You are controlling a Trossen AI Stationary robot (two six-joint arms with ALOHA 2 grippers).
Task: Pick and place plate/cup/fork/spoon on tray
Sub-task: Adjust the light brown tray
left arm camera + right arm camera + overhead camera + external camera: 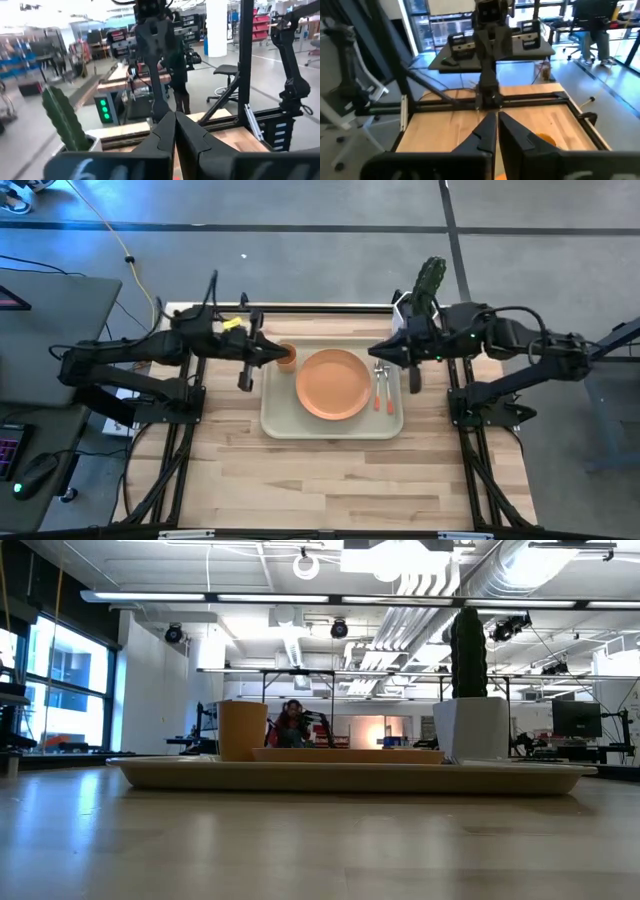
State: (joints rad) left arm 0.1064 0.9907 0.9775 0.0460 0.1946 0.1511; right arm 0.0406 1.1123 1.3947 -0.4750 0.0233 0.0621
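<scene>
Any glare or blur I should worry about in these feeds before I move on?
High view: even light, tray and plate clear. Low view: bright windows at the picture's left, sheen on the table, cup sharp. Left wrist view: background washed out and soft, left hand sharp.

Light wood table (330, 475), beige tray (278, 420), potted cactus (428, 280)

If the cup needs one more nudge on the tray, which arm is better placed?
Probably left: the left claw hangs high above the cup's side of the tray, while the right claw sits across the plate.
</scene>
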